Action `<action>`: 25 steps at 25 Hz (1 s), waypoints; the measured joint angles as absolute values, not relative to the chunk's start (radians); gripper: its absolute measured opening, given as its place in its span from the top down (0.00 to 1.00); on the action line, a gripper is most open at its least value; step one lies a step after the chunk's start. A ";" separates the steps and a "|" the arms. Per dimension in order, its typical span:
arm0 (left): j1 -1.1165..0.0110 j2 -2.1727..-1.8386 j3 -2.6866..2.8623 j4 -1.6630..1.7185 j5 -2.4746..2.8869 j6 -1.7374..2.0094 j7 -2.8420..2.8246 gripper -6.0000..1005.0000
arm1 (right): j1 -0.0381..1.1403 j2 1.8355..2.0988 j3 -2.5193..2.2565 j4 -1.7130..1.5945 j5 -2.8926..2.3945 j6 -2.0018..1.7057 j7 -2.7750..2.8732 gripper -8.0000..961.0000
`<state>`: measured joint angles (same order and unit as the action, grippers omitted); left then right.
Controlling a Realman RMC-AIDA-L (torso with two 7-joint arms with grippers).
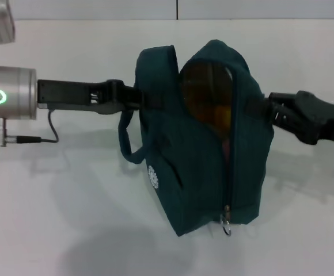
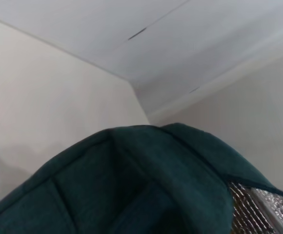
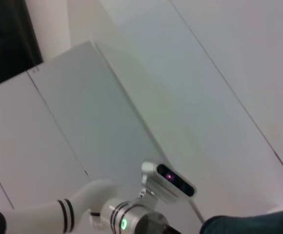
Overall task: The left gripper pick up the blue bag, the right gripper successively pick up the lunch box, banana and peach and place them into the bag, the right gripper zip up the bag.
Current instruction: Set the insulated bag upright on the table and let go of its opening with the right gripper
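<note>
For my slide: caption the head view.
Left gripper and right gripper hold the unzipped blue bag.

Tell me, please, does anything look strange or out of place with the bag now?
The blue bag is tilted between the left gripper and the right gripper. Its zipper is open nearly all the way, with the silver ring pull low near the bottom, showing contents inside.

Blue bag [image 1: 204, 149] between left gripper [image 1: 133, 96] and right gripper [image 1: 258, 107]
</note>
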<state>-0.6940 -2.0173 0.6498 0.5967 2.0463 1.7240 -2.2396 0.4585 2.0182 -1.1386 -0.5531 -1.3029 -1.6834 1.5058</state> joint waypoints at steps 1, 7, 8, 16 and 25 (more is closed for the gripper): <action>-0.694 -2.020 0.653 0.594 2.047 1.721 -2.229 0.94 | 0.458 2.018 -1.139 -0.544 -1.303 -1.682 1.486 0.91; -0.694 -2.019 0.660 0.593 2.049 1.726 -2.175 0.94 | 0.428 2.014 -1.132 -0.551 -1.301 -1.688 1.408 0.91; -0.694 -2.019 0.660 0.593 2.049 1.726 -2.175 0.94 | 0.423 2.013 -1.131 -0.553 -1.298 -1.688 1.400 0.91; -0.662 -2.022 0.693 0.588 2.045 1.781 -2.139 0.94 | 0.403 2.011 -1.130 -0.546 -1.298 -1.697 1.367 0.91; -0.639 -2.025 0.689 0.578 2.007 1.781 -2.132 0.94 | 0.365 2.012 -1.129 -0.544 -1.289 -1.740 1.300 0.86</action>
